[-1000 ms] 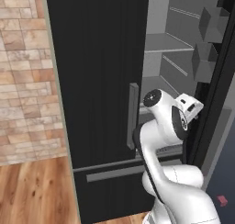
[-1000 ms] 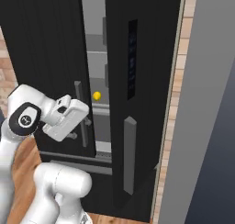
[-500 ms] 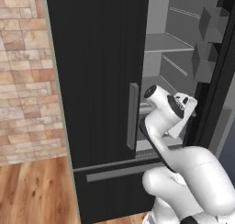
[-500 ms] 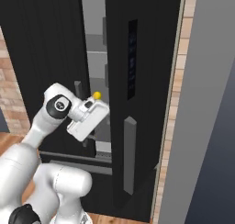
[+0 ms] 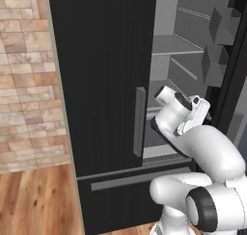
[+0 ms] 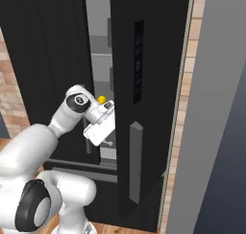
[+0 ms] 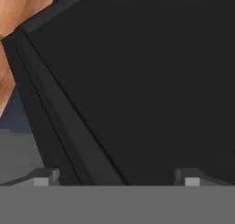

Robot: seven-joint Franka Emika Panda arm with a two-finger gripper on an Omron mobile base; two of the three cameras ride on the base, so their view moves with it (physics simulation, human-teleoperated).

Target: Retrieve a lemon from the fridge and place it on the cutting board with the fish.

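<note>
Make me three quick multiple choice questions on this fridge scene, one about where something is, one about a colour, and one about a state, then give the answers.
1. Where is the lemon?
A. inside the fridge, just above the robot's hand
B. on the wood floor
C. held in the gripper

2. What colour are the fridge doors?
A. white
B. black
C. red

3. How does the gripper stand?
A. shut on the lemon
B. shut on a door handle
C. open, holding nothing

Answers: 1 A, the right base view shows the yellow fruit in the gap between the doors. 2 B, both base views show black door fronts. 3 C, the hand view shows the fingertips wide apart with nothing between them.
</note>
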